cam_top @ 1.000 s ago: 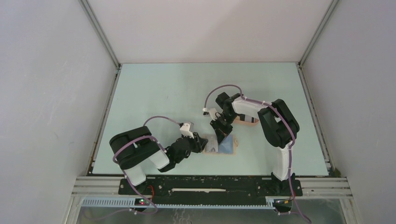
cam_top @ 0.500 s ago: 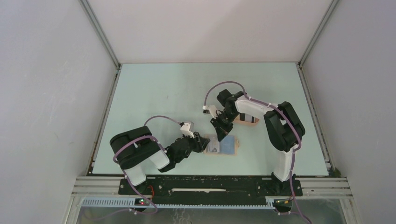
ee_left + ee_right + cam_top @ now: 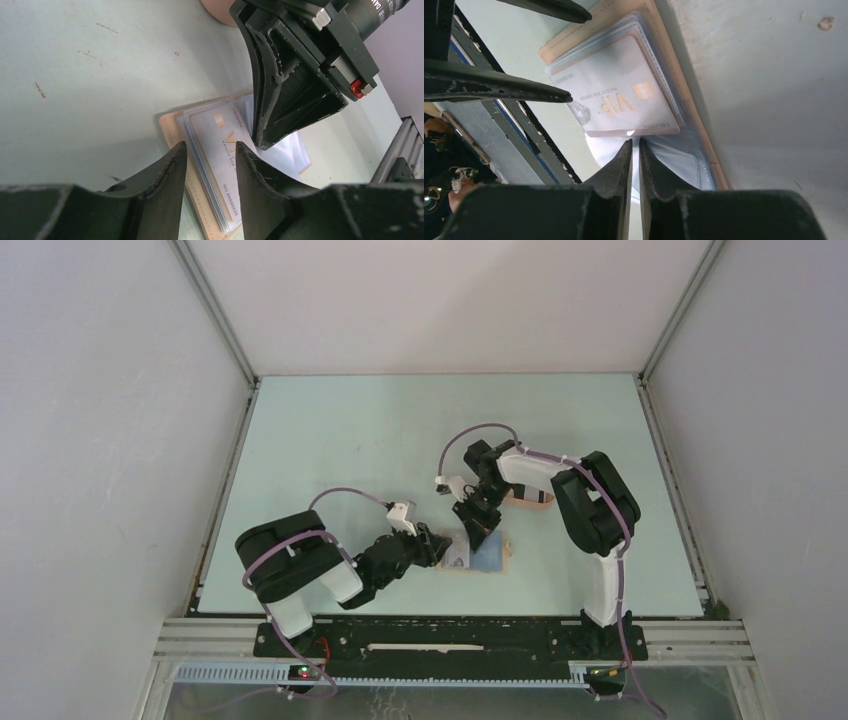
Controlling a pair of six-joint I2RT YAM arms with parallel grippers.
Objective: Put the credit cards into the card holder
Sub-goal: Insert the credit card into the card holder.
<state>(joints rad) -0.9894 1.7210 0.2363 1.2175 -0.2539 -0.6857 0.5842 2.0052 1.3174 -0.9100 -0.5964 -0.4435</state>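
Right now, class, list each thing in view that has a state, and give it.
card holder, open flat on the table.
VIP card, face up on the holder; pocketed or not, unclear.
left fingers, apart, over the holder's edge.
right fingers, shut, tips at the card's edge.

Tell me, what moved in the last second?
Hardly anything. The right arm swung its elbow outward half a second ago and has come back. The right gripper ends about where it began, tips at the pale card in the card holder. The left gripper and the card holder stayed put.
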